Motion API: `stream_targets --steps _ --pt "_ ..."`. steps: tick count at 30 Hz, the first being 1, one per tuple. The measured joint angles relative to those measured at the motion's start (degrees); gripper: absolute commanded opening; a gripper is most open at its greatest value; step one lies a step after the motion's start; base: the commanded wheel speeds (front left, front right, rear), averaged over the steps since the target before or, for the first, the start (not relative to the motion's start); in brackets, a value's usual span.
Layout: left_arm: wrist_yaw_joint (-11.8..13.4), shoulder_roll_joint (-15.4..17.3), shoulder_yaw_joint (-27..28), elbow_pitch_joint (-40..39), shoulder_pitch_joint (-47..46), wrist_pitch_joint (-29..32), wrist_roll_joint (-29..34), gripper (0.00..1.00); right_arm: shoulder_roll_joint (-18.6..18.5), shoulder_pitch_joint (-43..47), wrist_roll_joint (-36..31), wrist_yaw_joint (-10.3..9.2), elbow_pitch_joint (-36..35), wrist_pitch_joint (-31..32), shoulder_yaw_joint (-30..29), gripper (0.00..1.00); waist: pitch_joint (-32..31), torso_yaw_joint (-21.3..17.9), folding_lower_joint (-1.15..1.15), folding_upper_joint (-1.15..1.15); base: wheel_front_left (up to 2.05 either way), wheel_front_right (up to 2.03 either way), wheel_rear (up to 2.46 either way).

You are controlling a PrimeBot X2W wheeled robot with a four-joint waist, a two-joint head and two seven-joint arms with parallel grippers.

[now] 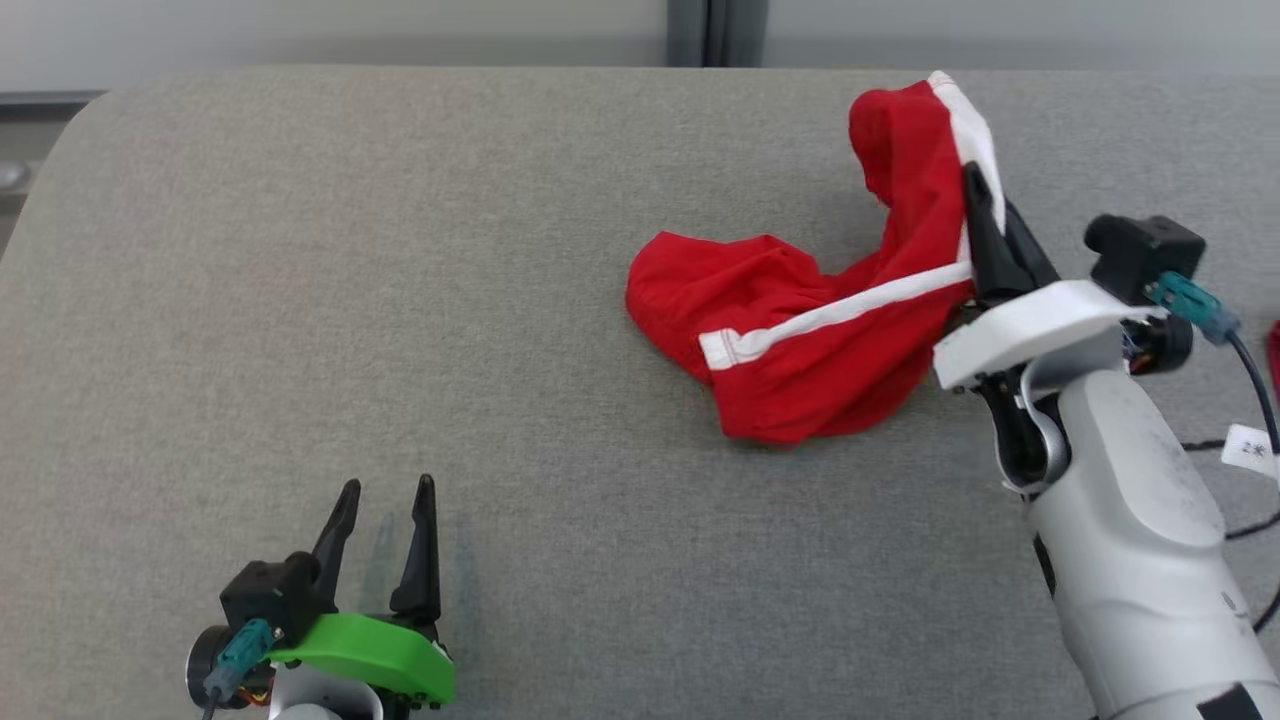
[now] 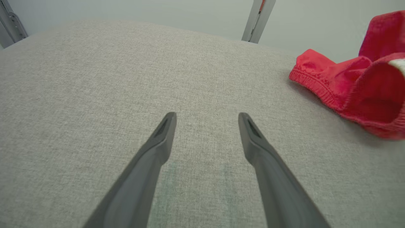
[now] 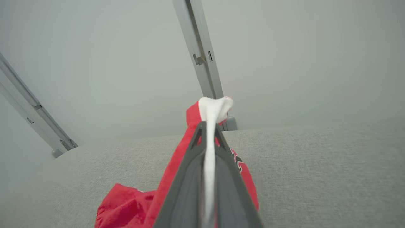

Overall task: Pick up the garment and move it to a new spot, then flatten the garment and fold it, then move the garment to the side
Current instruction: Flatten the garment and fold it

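Garment [image 1: 800,340], red with white trim, lies right of centre on grey surface [image 1: 400,250], white edge raised and clamped in right gripper [image 1: 972,175] jaws; left gripper [image 1: 388,483] well apart, jaws spread, empty.

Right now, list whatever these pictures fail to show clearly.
- Red fabric garment with white stripes: in the left wrist view, the right edge cuts it off.
- Dark print on the garment: in the right wrist view, mostly hidden behind the right pincer, which is closed on the garment.
- Small red thing: in the head view, cut off by the right edge; unidentifiable.
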Motion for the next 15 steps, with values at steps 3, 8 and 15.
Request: stream_targets --steps 3,8,15 --pt "0.00 -0.43 0.03 0.07 0.81 0.00 0.40 1.00 -0.19 5.39 -1.63 0.00 -4.87 0.00 -3.75 0.00 -1.40 -1.93 0.00 0.00 0.00 0.00 0.00" --pt "0.00 -0.86 -0.15 0.20 2.21 0.00 0.91 1.00 -0.13 14.27 -2.99 0.00 -7.17 0.00 -8.23 0.44 -3.37 -5.33 0.00 0.00 0.00 0.00 0.00" --pt "0.00 -1.05 -1.26 0.05 2.55 0.00 1.35 1.00 -0.11 21.06 -5.25 0.00 -7.00 0.00 -12.52 1.00 -4.85 -9.72 0.00 0.00 0.00 0.00 0.00"
